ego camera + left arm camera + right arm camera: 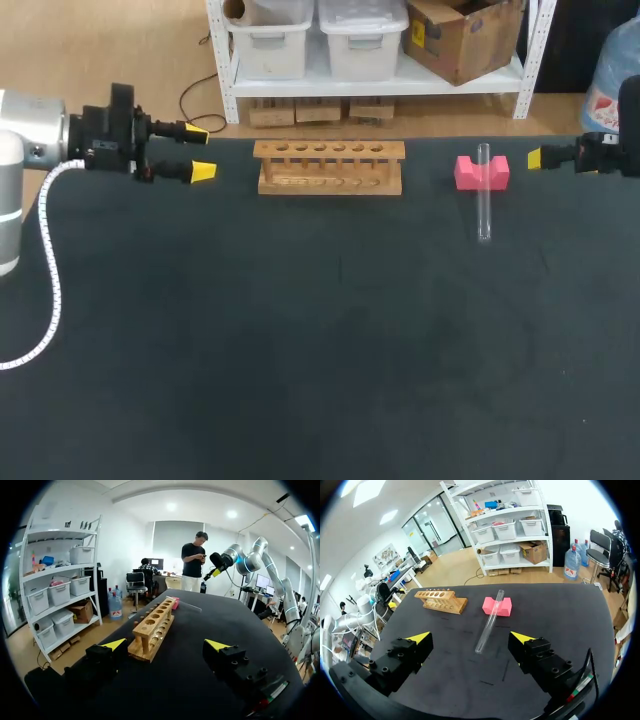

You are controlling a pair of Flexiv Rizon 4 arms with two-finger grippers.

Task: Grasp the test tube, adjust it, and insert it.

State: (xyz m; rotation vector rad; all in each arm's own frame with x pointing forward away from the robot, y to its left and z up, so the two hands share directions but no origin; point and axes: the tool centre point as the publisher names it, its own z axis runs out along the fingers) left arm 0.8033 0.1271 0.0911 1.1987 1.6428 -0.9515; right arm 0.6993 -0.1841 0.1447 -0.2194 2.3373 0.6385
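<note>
On the dark worktop (300, 350), a wooden rack (330, 166) sits at 12 o'clock. The test tube (484, 195) lies across a pink block (468, 173) at 1 o'clock. The left end effector (200, 150) and right end effector (470, 637) gape, empty.

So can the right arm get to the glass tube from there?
Probably yes. The right gripper is open, and the test tube lies just ahead of it, propped on the pink block, with nothing between them.
</note>
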